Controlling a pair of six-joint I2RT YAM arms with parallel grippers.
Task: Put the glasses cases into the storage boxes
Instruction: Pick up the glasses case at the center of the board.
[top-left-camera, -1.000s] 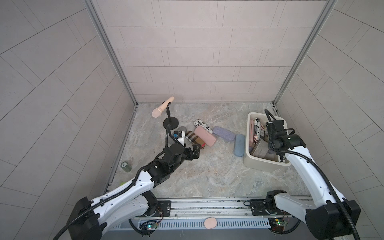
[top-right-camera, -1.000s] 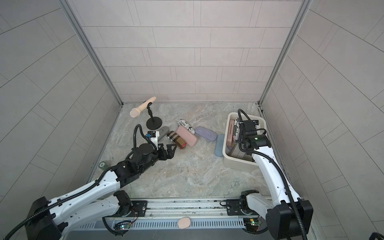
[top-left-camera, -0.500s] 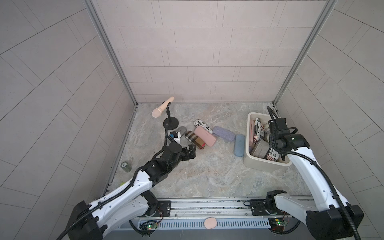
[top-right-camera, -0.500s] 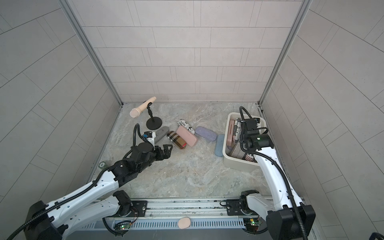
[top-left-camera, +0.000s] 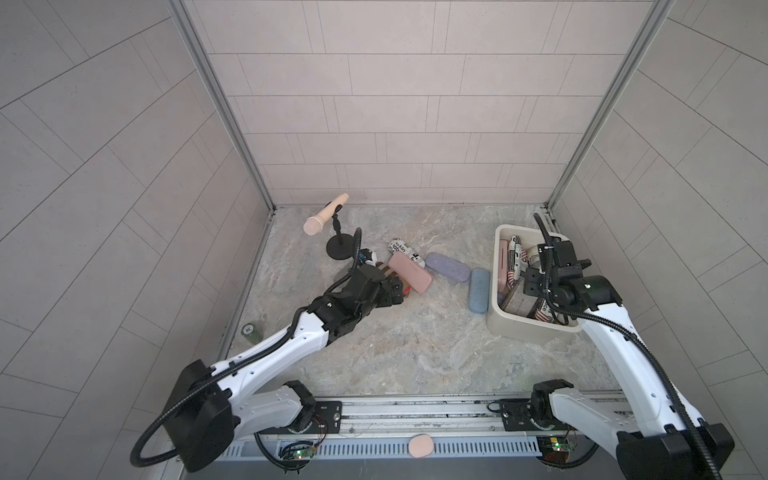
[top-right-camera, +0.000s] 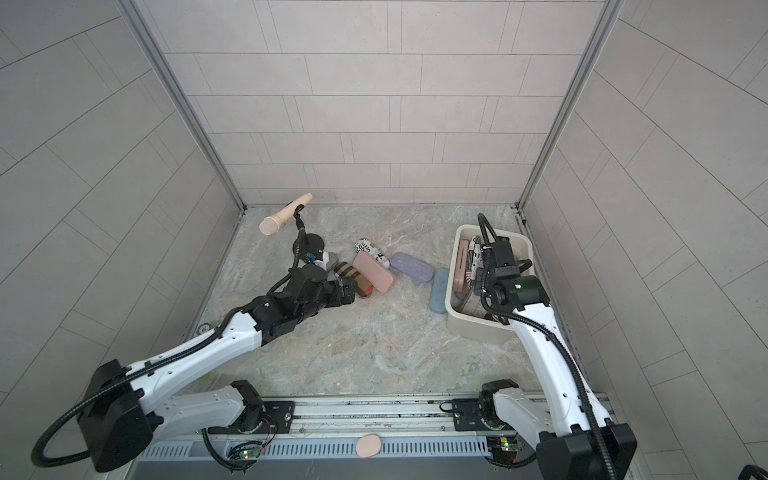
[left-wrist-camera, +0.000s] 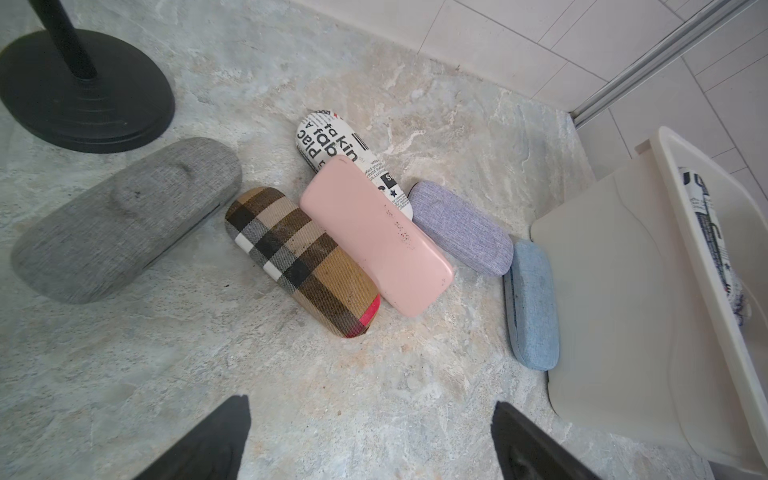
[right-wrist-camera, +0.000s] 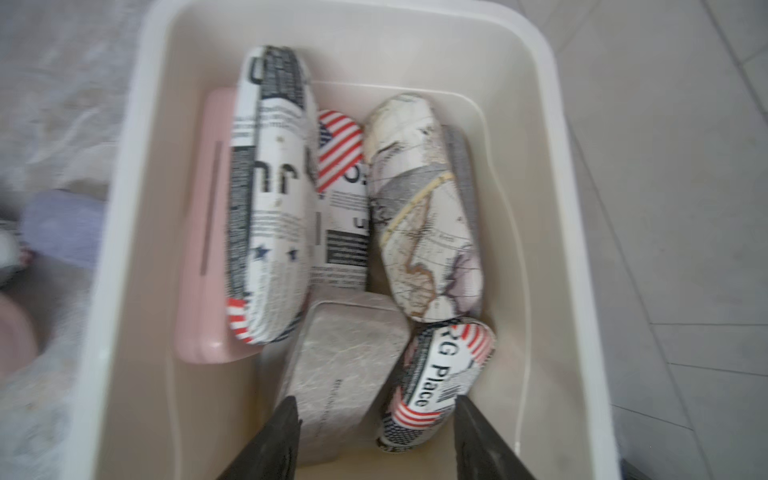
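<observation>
Several glasses cases lie on the stone floor in the left wrist view: grey (left-wrist-camera: 124, 220), beige plaid (left-wrist-camera: 303, 262), pink (left-wrist-camera: 374, 237), newspaper-print (left-wrist-camera: 332, 145), lavender (left-wrist-camera: 461, 228) and light blue (left-wrist-camera: 532, 303), the last against the cream storage box (left-wrist-camera: 623, 311). My left gripper (left-wrist-camera: 370, 419) is open and empty, just short of the plaid case. In both top views it (top-left-camera: 399, 291) covers part of that case. My right gripper (right-wrist-camera: 376, 419) stands open above the storage box (right-wrist-camera: 124, 208). Several cases lie inside, including a flag-print one (right-wrist-camera: 436, 382) under the jaws.
A pink microphone (top-left-camera: 324, 214) on a black stand (left-wrist-camera: 83, 99) is behind the grey case. A small green cylinder (top-left-camera: 249, 331) sits by the left wall. A pink oval pad (top-left-camera: 420, 445) lies on the front rail. Tiled walls close in three sides.
My right gripper's jaws have opened over the storage box. My left gripper has shifted slightly forward toward the plaid case and is still open.
</observation>
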